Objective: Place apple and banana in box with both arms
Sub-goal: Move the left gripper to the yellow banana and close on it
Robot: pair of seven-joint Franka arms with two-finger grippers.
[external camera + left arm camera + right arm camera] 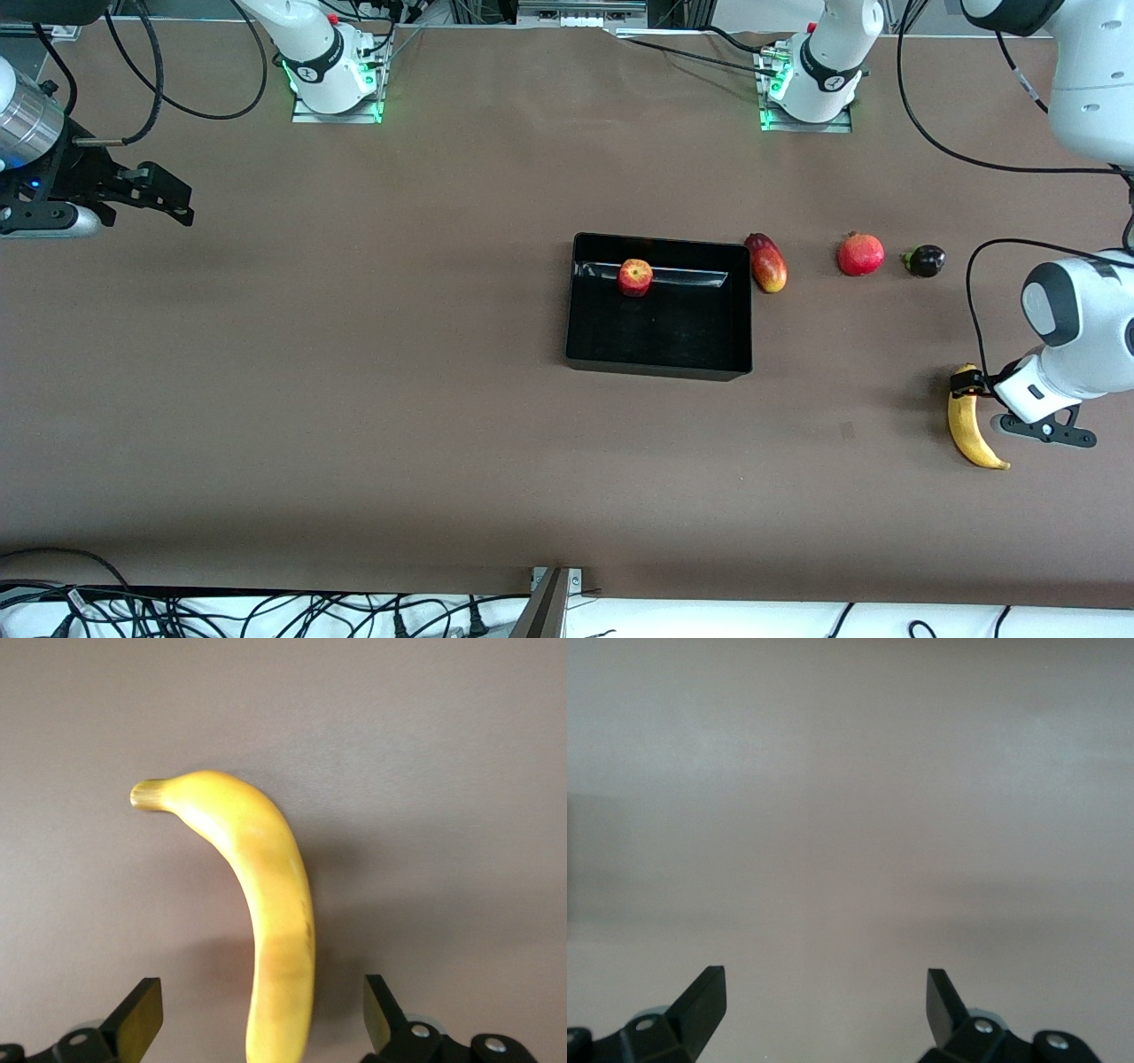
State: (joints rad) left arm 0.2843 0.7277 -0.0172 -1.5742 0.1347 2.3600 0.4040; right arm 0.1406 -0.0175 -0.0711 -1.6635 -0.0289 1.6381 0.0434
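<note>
Jaws wide astride banana [275, 930]

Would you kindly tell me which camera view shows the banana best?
The left wrist view: the banana fills it, lying on the table between the open jaws. The front view shows it small, at the left arm's end. The right wrist view shows none of it.

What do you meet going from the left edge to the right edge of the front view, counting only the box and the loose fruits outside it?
box → mango → pomegranate → dark round fruit → banana
</note>
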